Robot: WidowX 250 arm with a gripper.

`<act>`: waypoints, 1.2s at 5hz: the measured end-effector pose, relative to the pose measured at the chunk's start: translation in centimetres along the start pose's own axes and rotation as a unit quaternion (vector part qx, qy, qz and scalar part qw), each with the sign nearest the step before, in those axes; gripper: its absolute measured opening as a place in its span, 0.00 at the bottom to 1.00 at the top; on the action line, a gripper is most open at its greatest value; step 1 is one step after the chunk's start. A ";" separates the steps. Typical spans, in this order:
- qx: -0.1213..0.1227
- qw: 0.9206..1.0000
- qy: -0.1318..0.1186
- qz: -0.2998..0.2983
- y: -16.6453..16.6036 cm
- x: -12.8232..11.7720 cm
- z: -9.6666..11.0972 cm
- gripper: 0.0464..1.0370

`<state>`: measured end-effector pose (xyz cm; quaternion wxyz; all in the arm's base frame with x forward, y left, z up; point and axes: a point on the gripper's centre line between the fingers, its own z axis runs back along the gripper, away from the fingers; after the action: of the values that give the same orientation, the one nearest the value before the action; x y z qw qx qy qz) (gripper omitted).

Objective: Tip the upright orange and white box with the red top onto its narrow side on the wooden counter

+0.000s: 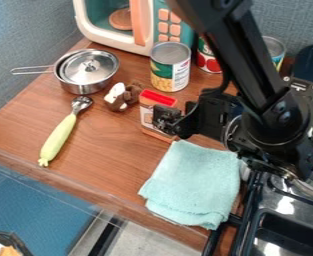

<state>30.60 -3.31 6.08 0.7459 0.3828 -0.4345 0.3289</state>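
The gripper (167, 120) is located near the centre of the camera view, at the right side of a small container with a red lid (146, 114). The lower right part of the container is overlapped by the gripper. The gripper is open, and it cannot be confirmed that the container is held. The container is seen upright on the wooden table (108, 150).

A brown and white plush toy (120, 96) is noted just beside the container, to its left. Behind the container, a can with a corn label (170, 72) is placed upright in front of a toy microwave (150, 25), whose door is closed. A red can (208, 62) and a further can (275, 47) are partly hidden by the arm. A lidded metal pot (86, 71) is found at the upper left, with a green-handled scoop (60, 135) laid below it. A folded teal cloth (193, 185) is spread nearer the camera than the gripper, beside a black sink (289, 230) at the lower right.
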 end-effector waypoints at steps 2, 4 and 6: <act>0.020 1.000 0.005 -0.004 0.1 -1.0 -2.1 0.96; 0.023 1.000 0.000 -0.014 0.0 -1.8 -3.2 0.58; 0.003 0.999 0.029 -0.043 0.0 -1.8 -2.9 0.33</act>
<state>31.03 -1.17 3.48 0.7702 0.3939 -0.3949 0.3092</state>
